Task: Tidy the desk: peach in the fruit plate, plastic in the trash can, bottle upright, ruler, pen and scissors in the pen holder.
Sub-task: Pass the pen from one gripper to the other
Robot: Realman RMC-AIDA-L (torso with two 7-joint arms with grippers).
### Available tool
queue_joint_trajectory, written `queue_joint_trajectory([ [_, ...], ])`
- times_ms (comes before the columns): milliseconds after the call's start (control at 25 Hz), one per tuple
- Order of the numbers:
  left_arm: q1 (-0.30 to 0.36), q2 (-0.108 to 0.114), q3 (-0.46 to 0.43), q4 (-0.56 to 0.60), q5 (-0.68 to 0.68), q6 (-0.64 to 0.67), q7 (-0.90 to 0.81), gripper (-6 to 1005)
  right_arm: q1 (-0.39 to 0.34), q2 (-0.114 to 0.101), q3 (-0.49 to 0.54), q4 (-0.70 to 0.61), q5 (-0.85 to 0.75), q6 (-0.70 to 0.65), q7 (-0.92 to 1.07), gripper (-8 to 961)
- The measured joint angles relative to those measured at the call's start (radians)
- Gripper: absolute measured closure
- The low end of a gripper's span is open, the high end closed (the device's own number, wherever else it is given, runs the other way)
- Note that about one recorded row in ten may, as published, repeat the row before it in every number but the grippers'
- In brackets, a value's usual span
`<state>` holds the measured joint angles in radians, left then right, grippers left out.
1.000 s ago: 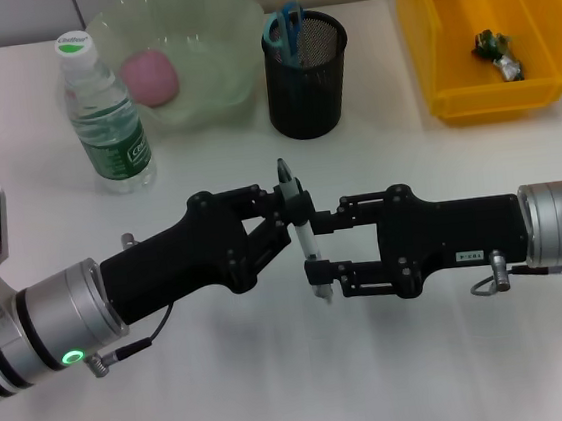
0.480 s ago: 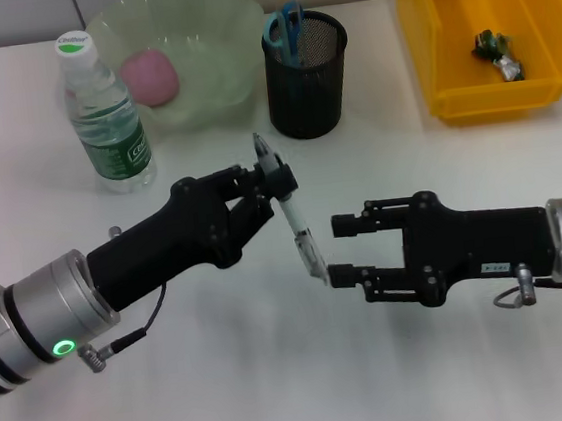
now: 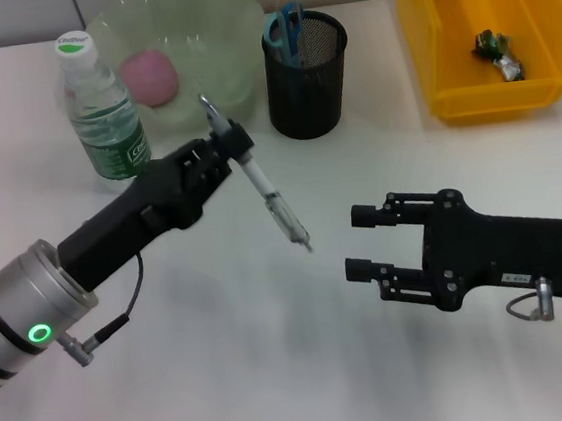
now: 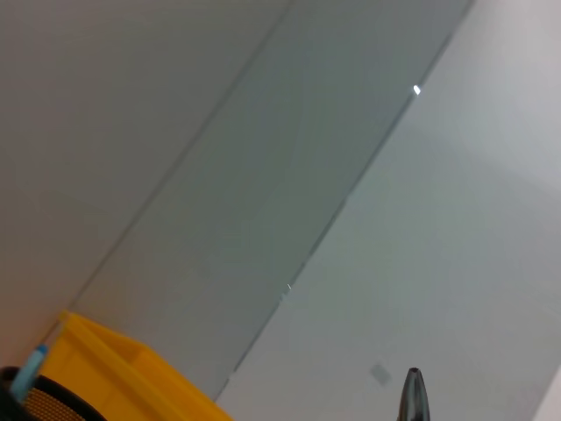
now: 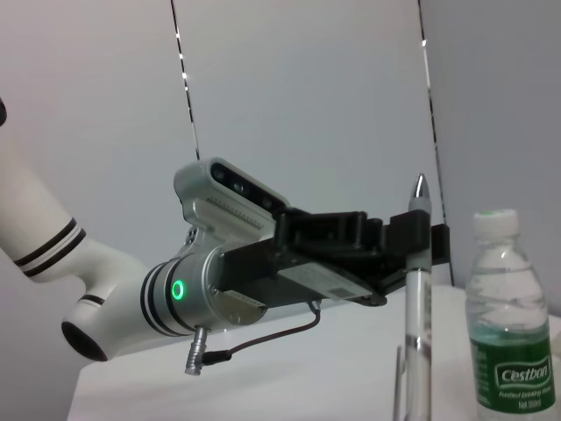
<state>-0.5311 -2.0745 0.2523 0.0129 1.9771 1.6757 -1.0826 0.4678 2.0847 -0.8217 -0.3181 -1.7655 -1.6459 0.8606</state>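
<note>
The left gripper (image 3: pixel 222 148) is clamped on the upper end of the pen (image 3: pixel 258 187), which slants above the middle of the desk (image 3: pixel 278 372), its lower tip free and pointing toward the right gripper (image 3: pixel 365 242). That gripper's jaws stand spread with nothing between them, well apart from the pen, toward the desk's right edge. Along the far edge the bottle (image 3: pixel 102 114) stands upright beside the fruit plate (image 3: pixel 217 36) containing the peach (image 3: pixel 149 77), then the pen holder (image 3: pixel 305 77) with scissors (image 3: pixel 285 31) inside, then the yellow trash can (image 3: pixel 483 28) containing the plastic (image 3: pixel 498 55).
</note>
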Motion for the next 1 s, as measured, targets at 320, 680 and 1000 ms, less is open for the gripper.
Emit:
queue_joint_trajectory([
  [320, 0.017, 0.001, -0.108, -0.038, 0.000, 0.002, -0.135, 853, -0.043, 0.001, 0.003, 0.074, 0.107, -0.006, -0.164, 371],
  [680, 0.008, -0.002, -0.157, -0.063, 0.000, -0.016, -0.265, 853, -0.039, 0.003, 0.040, 0.196, 0.110, 0.003, -0.352, 372],
  [1000, 0.009, -0.003, -0.218, -0.114, 0.001, -0.114, -0.340, 853, -0.026, 0.006, 0.122, 0.310, 0.111, 0.011, -0.505, 373],
])
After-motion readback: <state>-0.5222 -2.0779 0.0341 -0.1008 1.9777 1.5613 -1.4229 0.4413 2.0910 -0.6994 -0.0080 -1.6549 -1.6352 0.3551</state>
